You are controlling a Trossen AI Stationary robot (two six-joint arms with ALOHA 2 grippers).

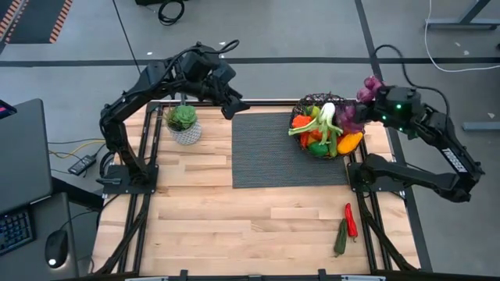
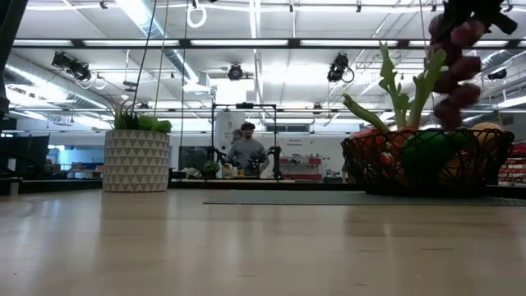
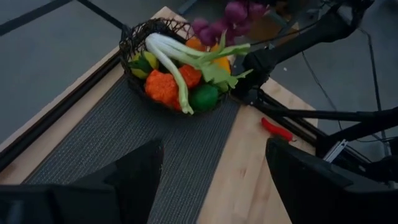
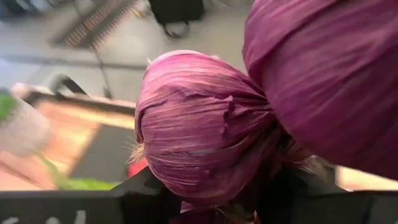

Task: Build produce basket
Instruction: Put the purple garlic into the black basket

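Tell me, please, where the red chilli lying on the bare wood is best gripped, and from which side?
Probably from straight above, across the red chilli at its half nearer the basket: it lies flat, and the green vegetable crowds its other end.

Robot lab, ceiling strip lights [image 2: 246, 41], workbenches

high: top-down | low: table-level | 2 wrists: close; all share basket [image 1: 322, 125]

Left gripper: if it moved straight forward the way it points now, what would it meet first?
Probably the grey mat, then the basket of produce beyond. The left gripper, fingers open, aims across the mat toward it; depth is unclear.
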